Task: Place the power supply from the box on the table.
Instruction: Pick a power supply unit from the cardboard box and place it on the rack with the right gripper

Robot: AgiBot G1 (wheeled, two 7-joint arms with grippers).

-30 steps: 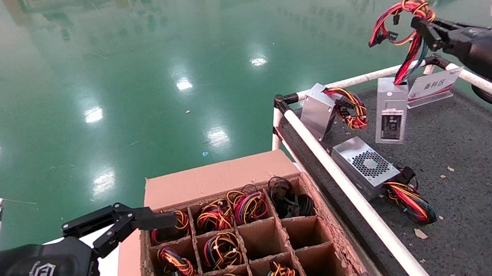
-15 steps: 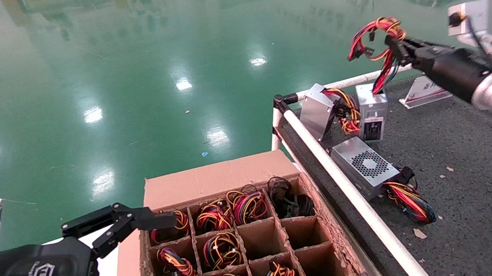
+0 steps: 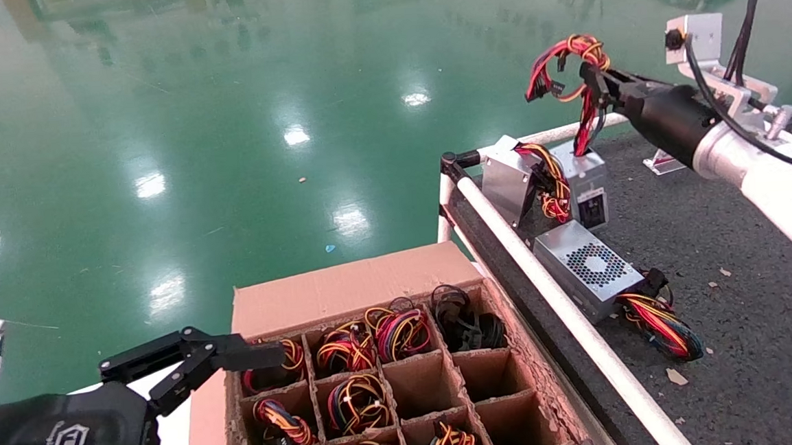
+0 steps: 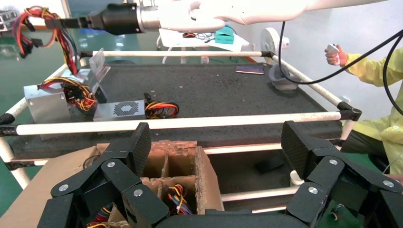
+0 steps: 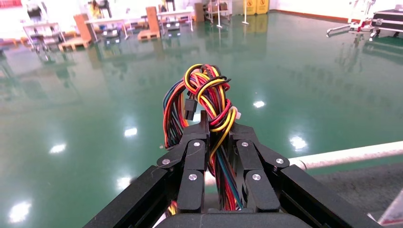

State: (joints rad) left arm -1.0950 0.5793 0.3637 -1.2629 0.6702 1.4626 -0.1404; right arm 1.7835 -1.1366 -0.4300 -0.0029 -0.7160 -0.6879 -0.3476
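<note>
The table (image 3: 748, 242) already carries two other units (image 3: 588, 266) by its near rail, and the box (image 3: 345, 291) sits beside it, with the left gripper (image 3: 239, 359) parked wide open and empty at its edge. The power supply (image 3: 587, 183) is hung upright by its wires (image 3: 568, 60), low over the table's far corner just beside one unit; contact cannot be told. The right gripper (image 3: 597, 79) is clamped on the wire bundle, so a slow, straight lowering is advised, with release once the case is seated flat and clear of its neighbour.

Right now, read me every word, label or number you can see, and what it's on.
Nothing reads clearly.
Black label on the power supply, hung by its wires from the right gripper: too small.
Logo on the left gripper housing: blurred.
Sign stand on the table: face hidden.
</note>
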